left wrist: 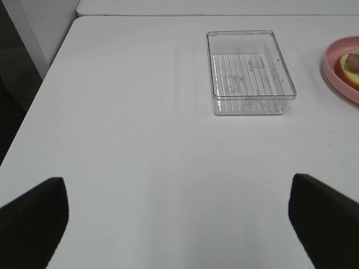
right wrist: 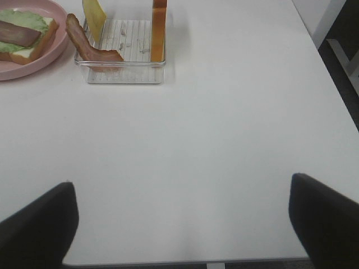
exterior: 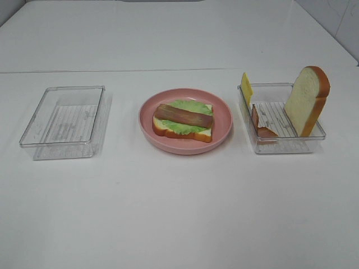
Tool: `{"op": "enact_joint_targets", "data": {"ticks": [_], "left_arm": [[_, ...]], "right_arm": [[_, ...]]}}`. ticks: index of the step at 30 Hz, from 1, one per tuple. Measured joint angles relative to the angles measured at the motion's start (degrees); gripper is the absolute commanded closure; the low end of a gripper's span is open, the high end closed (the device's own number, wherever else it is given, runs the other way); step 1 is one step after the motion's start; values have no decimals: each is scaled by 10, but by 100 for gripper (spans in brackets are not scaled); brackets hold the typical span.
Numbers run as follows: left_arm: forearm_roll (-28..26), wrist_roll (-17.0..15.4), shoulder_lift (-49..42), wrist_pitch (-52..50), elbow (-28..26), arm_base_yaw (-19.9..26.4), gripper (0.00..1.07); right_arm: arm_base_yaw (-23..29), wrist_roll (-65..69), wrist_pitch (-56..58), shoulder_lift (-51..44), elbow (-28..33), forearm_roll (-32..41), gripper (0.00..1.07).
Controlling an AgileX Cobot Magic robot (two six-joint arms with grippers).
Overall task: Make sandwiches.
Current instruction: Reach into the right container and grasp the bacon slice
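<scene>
Left tool (left wrist: 176, 188) and right tool (right wrist: 182, 182) gape wide, well apart from the sandwich (exterior: 183, 120).

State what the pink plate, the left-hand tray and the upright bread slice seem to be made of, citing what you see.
Pink plate: likely plastic, smooth with a soft sheen. Left tray: clear rigid plastic; the table shows through its ribbed floor. Upright bread slice: probably foam or soft plastic, matte, with uniform painted-looking crust.

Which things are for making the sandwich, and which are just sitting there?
For the sandwich: bottom bread, lettuce, bacon, all stacked; cheese, spare bacon strip, upright bread slice, all waiting.
Just sitting there: pink plate, right tray, left tray.
</scene>
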Motion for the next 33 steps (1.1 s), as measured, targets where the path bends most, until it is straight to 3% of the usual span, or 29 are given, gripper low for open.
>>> {"op": "enact_joint_targets", "data": {"ticks": [9,11,14,16,22,23,29,33], "left_arm": [[0,0,0,0,0,0,6],[0,0,0,0,0,0,6],[0,0,0,0,0,0,6],[0,0,0,0,0,0,6],[0,0,0,0,0,0,6],[0,0,0,0,0,0,6],[0,0,0,0,0,0,6],[0,0,0,0,0,0,6]], "right_arm": [[0,0,-20,38,-22,8,9],[0,0,-69,112,-30,13,9],[0,0,-83,133,-31,15,9],[0,-1,-146,217,-31,27,9],[0,-1,-187,296,-31,31,9],[0,-1,-198,343,-36,38,9],[0,-51,-198,477,-88,64,9],[0,-85,-175,581,-157,107,9]]}}
